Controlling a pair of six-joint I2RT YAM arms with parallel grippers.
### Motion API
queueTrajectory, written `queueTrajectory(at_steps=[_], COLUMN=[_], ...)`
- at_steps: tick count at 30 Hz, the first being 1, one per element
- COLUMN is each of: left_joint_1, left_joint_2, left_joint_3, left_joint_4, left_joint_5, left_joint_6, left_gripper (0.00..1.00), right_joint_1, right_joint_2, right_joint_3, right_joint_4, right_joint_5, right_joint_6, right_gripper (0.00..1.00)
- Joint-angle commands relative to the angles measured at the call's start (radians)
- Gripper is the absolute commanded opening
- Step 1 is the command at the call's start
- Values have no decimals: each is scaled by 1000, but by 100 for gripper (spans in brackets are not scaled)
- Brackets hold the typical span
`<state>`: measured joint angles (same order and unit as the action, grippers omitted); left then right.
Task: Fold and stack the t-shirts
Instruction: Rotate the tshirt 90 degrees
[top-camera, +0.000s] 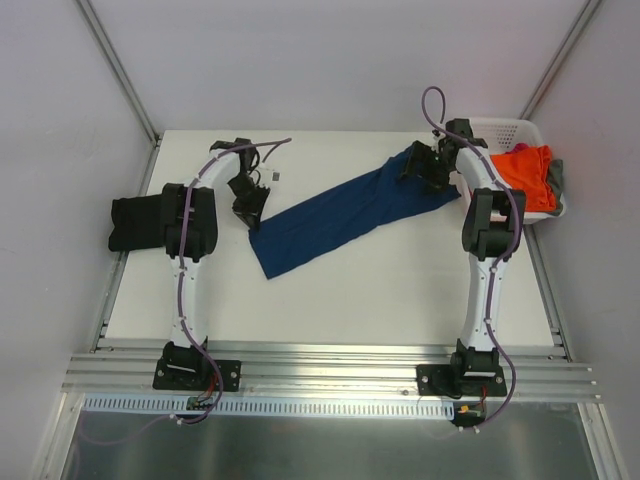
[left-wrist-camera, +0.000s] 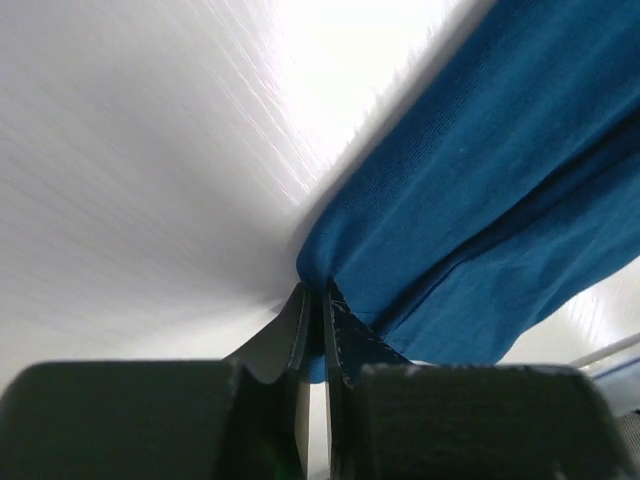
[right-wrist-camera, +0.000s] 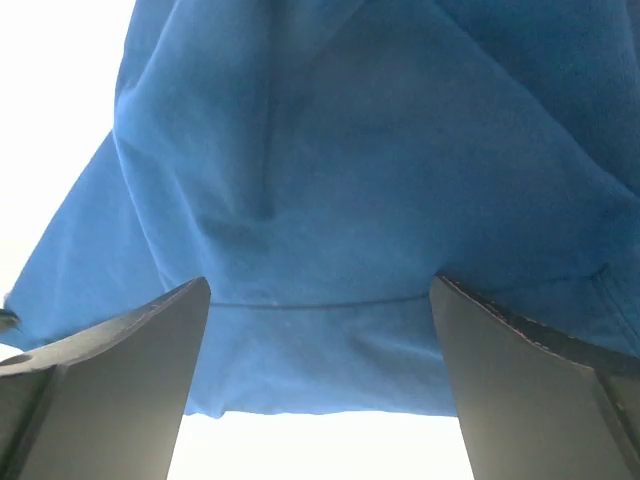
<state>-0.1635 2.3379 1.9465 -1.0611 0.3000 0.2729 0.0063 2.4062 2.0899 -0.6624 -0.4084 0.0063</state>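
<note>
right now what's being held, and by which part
Left fingers pinch the navy t-shirt by the edge of its left end; right fingers are open, holding nothing.

On my feed the blue t-shirt (top-camera: 340, 215) reads as one solid deep blue against the white tabletop (top-camera: 350, 295). The black t-shirt (top-camera: 135, 222) is plain black. The white basket (top-camera: 505, 127) shows bright orange cloth (top-camera: 525, 172) with a grey strip (top-camera: 557, 180) beside it.
</note>
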Motion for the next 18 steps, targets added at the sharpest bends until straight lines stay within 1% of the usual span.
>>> queueTrajectory(at_steps=[1, 4, 7, 9, 11, 12, 18], left_joint_1=[-5, -7, -25, -51, -68, -86, -162], left_joint_2=[-72, -107, -149, -167, -183, -199, -235], left_joint_3=[-64, -99, -161, -191, -233, -244, -290], left_joint_4=[-92, -126, -164, -187, -204, -204, -217], left_joint_5=[71, 128, 163, 180, 215, 229, 289], left_joint_6=[12, 17, 29, 38, 29, 26, 19], left_gripper=[0, 0, 0, 0, 0, 0, 0], right_joint_1=[1, 15, 37, 49, 67, 76, 156], right_joint_2=[28, 68, 117, 151, 205, 209, 234], right_joint_3=[22, 64, 154, 244, 320, 328, 366], right_joint_4=[7, 23, 49, 64, 75, 107, 167], right_joint_5=[-52, -66, -73, -89, -104, -118, -159], right_joint_6=[63, 66, 78, 96, 144, 152, 190], right_gripper=[97, 97, 97, 97, 97, 97, 97])
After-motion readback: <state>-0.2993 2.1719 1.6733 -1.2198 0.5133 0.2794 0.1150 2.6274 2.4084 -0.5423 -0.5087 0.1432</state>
